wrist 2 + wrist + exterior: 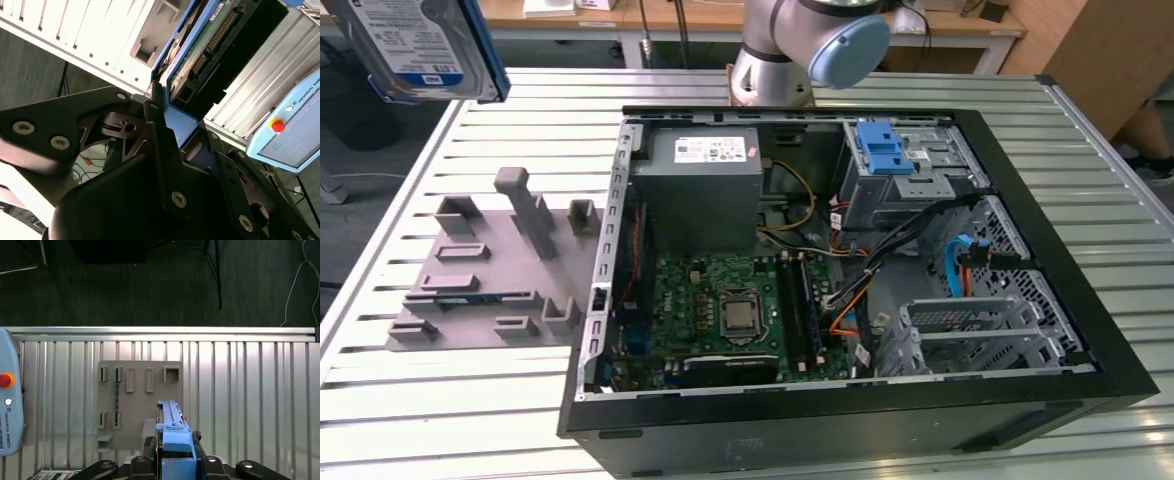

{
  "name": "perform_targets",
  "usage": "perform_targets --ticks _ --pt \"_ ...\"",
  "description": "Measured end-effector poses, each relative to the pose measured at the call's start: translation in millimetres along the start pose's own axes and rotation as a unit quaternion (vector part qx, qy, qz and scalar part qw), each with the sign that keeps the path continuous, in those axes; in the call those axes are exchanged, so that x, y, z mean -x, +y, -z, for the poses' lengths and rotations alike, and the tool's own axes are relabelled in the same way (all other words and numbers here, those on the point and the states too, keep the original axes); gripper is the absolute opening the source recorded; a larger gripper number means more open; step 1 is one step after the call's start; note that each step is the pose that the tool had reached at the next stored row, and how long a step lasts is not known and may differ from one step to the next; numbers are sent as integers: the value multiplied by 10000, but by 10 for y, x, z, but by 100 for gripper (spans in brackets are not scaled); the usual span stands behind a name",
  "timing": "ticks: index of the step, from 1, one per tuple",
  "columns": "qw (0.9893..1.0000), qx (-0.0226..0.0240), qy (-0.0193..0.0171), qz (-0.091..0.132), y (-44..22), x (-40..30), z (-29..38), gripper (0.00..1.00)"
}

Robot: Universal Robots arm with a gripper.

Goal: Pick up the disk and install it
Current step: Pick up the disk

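Observation:
The disk (424, 45), silver-grey with a blue-and-white label and blue side rails, hangs high over the slatted table at the exterior view's upper left, well off the grey fixture plate (480, 275). In the second wrist view my gripper (167, 117) is shut on the disk (210, 45), its black fingers (156, 107) clamping the blue rail at one end. The first wrist view looks along the disk (171, 427) edge-on, with the gripper (175, 460) below it and the fixture plate (135, 400) on the table underneath.
The open computer case (1067, 300) lies on the table, holding a metal drive bay with a blue latch (883, 150), a grey power supply (700, 190) and a green motherboard (734, 310). The arm's base (801, 50) stands behind the case. A teach pendant (7, 395) lies beside the plate.

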State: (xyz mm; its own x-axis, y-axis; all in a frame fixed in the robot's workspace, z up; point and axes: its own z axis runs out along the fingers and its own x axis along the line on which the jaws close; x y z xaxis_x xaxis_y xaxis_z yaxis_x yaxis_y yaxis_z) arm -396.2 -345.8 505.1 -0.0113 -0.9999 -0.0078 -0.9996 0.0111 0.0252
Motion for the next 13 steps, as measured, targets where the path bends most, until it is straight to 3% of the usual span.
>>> perform_targets --ticks 13 --pt "10000 6 0 0 -190 -51 6 36"
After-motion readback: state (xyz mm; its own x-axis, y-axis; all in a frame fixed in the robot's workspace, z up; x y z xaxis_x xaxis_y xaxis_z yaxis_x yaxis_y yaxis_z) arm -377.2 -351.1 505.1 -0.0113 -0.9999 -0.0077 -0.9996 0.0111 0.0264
